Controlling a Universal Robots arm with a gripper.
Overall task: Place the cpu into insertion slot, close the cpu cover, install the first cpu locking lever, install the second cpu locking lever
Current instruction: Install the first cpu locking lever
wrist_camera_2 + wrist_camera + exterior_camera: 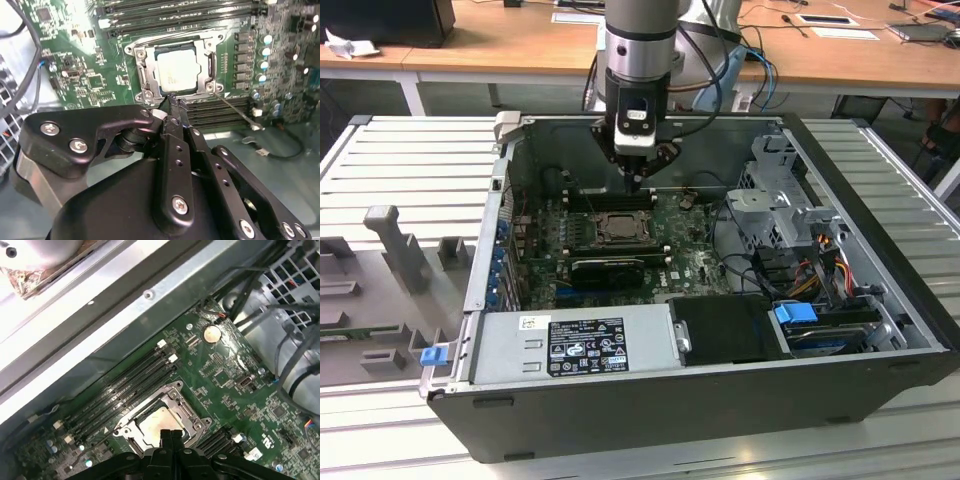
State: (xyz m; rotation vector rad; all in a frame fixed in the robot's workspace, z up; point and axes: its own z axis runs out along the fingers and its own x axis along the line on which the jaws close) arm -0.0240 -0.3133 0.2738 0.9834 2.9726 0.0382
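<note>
Hanging close over the edge of the insertion slot [131, 50], the gripper [170, 100] has its fingers pinched together, empty. Beyond them the cpu [175, 70] lies flat in that slot, framed by the cpu cover [209, 65]. I'd judge it light, thin and fragile, best held by its edges only.

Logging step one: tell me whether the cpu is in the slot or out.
In. In the second wrist view the cpu lies flat inside the slot, metal rim around its edges.
</note>
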